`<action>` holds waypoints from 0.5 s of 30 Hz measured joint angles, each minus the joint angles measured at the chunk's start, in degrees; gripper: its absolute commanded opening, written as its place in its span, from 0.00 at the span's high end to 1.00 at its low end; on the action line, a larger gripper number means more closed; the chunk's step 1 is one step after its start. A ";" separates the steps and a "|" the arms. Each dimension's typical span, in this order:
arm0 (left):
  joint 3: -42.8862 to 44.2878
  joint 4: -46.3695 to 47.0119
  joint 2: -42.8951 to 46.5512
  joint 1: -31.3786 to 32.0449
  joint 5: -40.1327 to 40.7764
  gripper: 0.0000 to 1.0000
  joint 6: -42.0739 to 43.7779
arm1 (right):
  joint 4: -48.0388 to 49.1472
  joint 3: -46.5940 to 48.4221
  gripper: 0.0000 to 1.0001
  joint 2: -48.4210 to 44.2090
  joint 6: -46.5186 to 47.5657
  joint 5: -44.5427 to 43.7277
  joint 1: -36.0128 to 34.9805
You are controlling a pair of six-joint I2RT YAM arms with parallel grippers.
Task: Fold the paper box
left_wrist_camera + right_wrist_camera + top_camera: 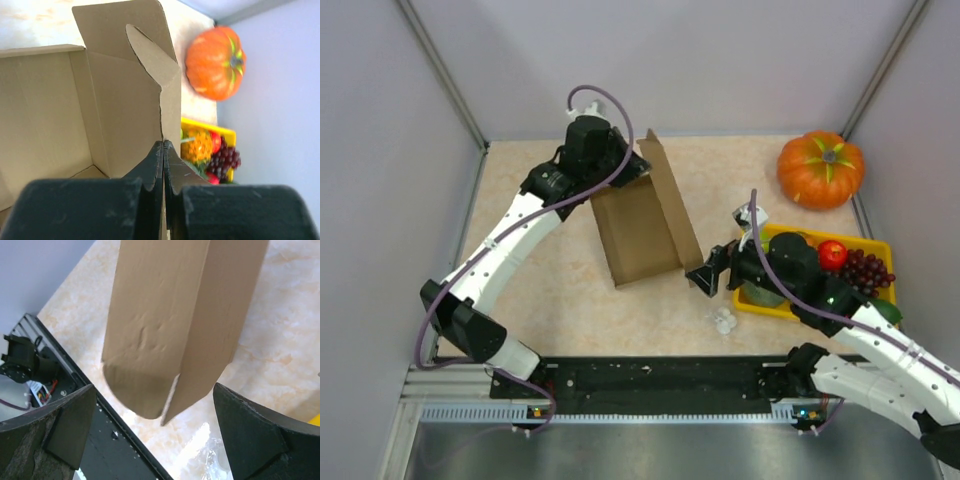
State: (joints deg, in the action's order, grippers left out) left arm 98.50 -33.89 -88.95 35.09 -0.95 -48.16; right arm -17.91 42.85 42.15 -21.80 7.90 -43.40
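The paper box (642, 222) is plain brown cardboard, partly folded, held up over the table's middle with one long side wall raised. My left gripper (632, 163) is at its far end, shut on the box's upright end wall; in the left wrist view the gripper (163, 145) pinches that thin wall's edge (162, 100), a rounded flap (150, 52) beside it. My right gripper (704, 274) is open, just right of the box's near right corner. In the right wrist view the box's raised wall and rounded flap (170, 325) lie ahead of the open fingers (250, 435), apart from them.
A yellow tray (875, 247) with grapes, a red fruit and green items sits at the right under my right arm. An orange pumpkin (820, 168) is at the back right. A small white crumpled scrap (723, 320) lies near the front rail (650, 385).
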 measured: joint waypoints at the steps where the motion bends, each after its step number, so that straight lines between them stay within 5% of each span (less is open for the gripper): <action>1: -2.34 0.94 1.14 -1.27 1.05 1.00 -2.23 | -0.22 0.00 0.01 0.17 0.44 -0.81 -0.57; 10: -16.44 5.27 11.15 -7.54 7.50 1.00 -18.80 | -1.09 2.05 0.03 10.88 7.45 -12.68 -7.21; 15: -22.27 5.38 17.35 -11.89 9.86 1.00 -25.11 | 3.67 3.21 0.14 15.85 11.50 -20.74 -7.50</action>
State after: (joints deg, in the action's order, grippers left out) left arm 76.23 -28.51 -71.59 23.20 8.91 -73.28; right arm -14.24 46.06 58.00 -10.31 -12.84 -50.89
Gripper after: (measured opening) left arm 0.007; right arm 0.928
